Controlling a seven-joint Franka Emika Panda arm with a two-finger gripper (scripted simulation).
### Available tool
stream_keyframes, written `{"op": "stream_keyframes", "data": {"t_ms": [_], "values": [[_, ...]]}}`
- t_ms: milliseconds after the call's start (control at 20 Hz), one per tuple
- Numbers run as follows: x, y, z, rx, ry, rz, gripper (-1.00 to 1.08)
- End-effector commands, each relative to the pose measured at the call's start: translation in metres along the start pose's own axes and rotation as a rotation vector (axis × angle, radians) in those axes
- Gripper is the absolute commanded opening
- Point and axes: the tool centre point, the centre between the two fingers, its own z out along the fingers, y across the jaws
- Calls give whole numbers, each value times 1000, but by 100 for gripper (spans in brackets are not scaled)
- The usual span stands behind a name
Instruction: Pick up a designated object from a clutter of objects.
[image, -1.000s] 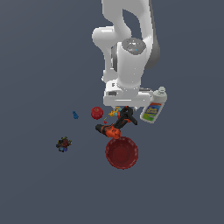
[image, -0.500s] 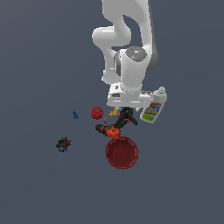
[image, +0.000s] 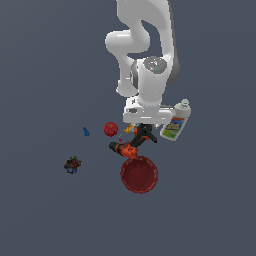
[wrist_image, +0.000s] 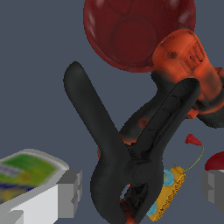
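The designated object, an all-black clamp (wrist_image: 111, 144) with two long arms in a V, fills the wrist view and lies partly over the orange-black drill (wrist_image: 188, 61). My gripper (wrist_image: 141, 189) is open, one grey finger (wrist_image: 70, 193) on each side of the clamp's joined end, not touching it. In the exterior view the clamp (image: 145, 134) peeks out just below the white hand, which hides my fingers. The clutter around it holds the drill (image: 124, 148), a dark red bowl (image: 139, 174), a white labelled bottle (image: 175, 125) and a small red ball (image: 111, 129).
A yellow bit with blue wheels (wrist_image: 168, 194) lies under the clamp's joined end, close to a small red cone (wrist_image: 192, 140). The bottle (wrist_image: 26, 175) is beside one finger, the ball (wrist_image: 216, 161) beside the other. A blue bit (image: 86, 131) and a dark bit (image: 73, 164) lie apart towards the exterior view's left.
The hand has come down and shifted slightly towards the exterior view's right, now sitting right over the clamp. The objects have not moved.
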Motion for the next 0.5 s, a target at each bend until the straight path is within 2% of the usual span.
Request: {"op": "stream_keyframes", "data": {"t_ms": [0,450], "values": [[-1,0,8,0,0,0,100],[-1,0,41,0,0,1,100]]}}
